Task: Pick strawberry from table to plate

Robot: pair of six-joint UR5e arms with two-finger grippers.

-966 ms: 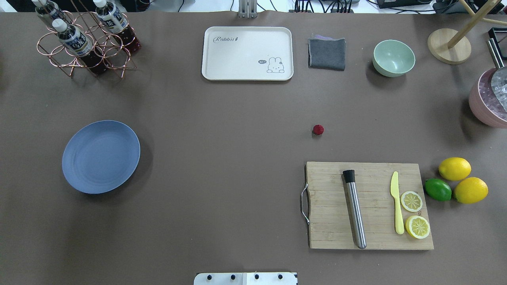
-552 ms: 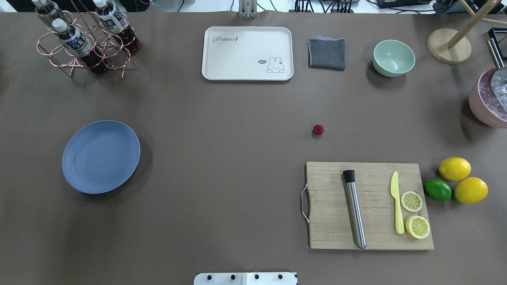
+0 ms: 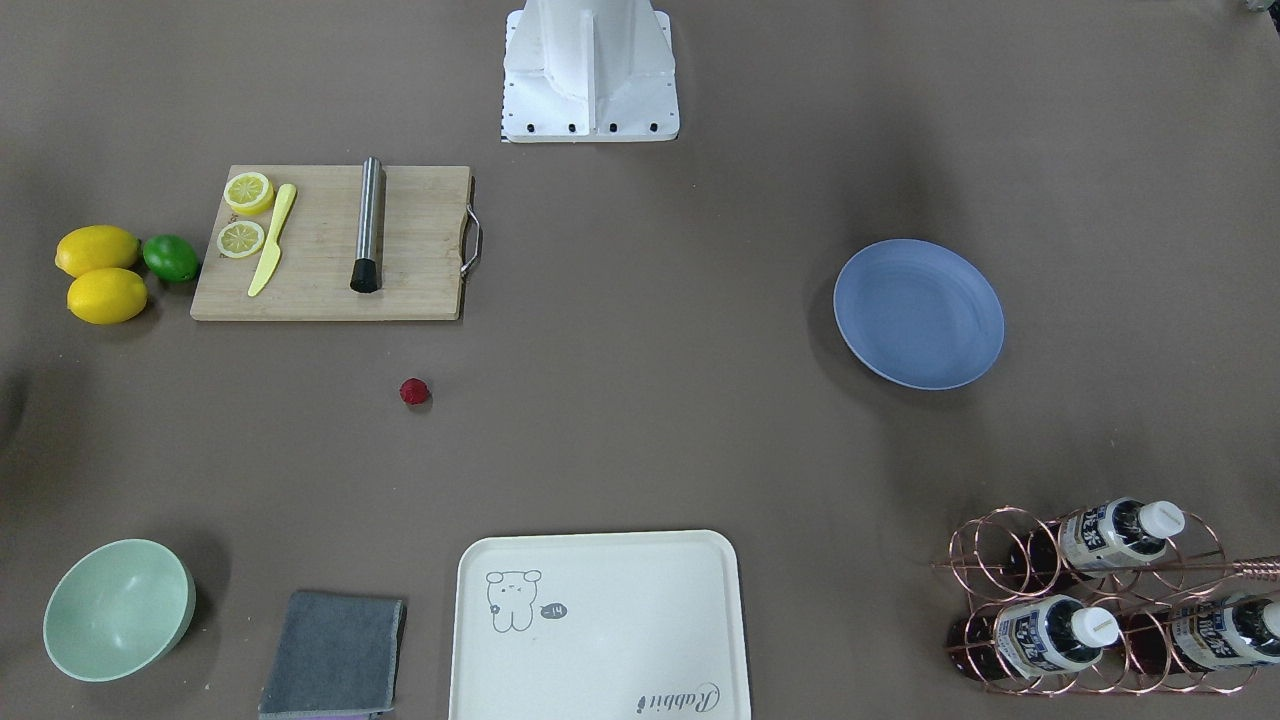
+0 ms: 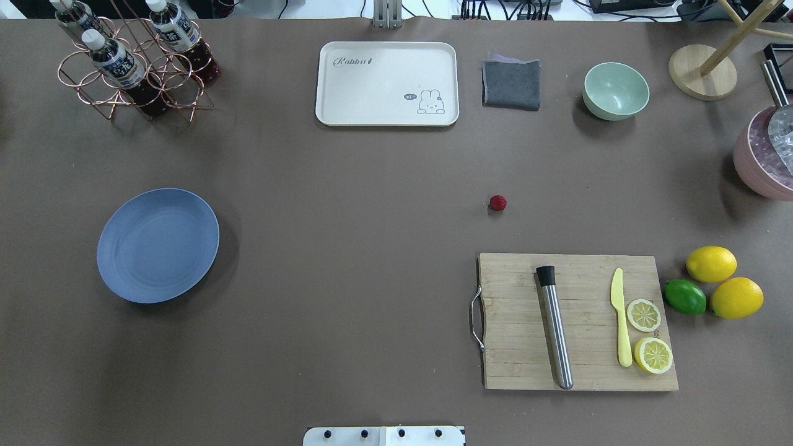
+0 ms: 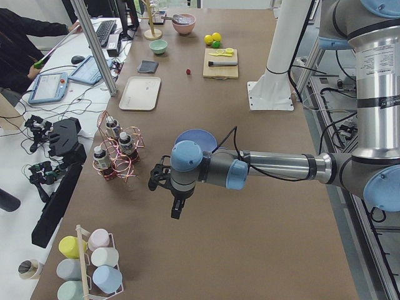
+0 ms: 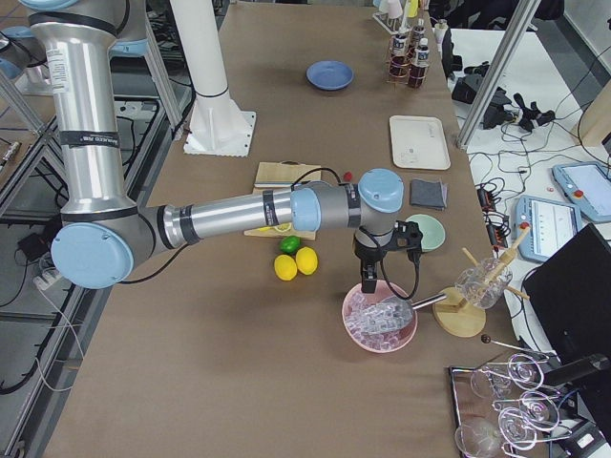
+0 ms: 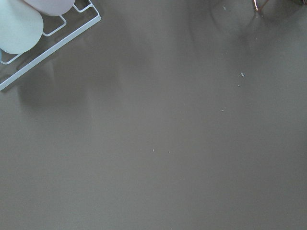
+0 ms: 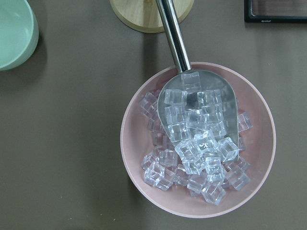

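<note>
1. Strawberry (image 4: 497,202) lies on the bare desk (image 4: 347,248), in the robot's right half. It sits between the board (image 4: 576,322), nearer the robot, and the grey cloth (image 4: 511,83) at the far edge, and touches neither.
2. The plate (image 4: 158,245) rests flat in the robot's left half, well apart from the strawberry.
3. The left arm shows only from the side camera, stretched out past the plate toward the desk's end. The left fingers (image 5: 177,211) point down above the desk, near the bottle rack (image 5: 115,156). Whether they are spread or closed cannot be told, and nothing is seen in them. The left wrist camera shows only bare desk and a corner of a white cup rack (image 7: 53,36).
4. The right arm, also caught only from the side, reaches to the opposite end. The right fingers (image 6: 368,283) hang over a pink bowl (image 8: 129,139) of ice cubes. How far they are open cannot be told. The right wrist camera looks straight down on that bowl, where a metal scoop (image 8: 172,38) lies among the cubes.
5. The board carries a steel muddler (image 4: 554,328), a yellow knife (image 4: 619,316) and two lemon halves (image 4: 644,314). Two lemons (image 4: 711,264) and a lime (image 4: 684,297) lie just beside it.
6. A cream tray (image 4: 387,83) and a green bowl (image 4: 615,90) flank the cloth along the far edge.
</note>
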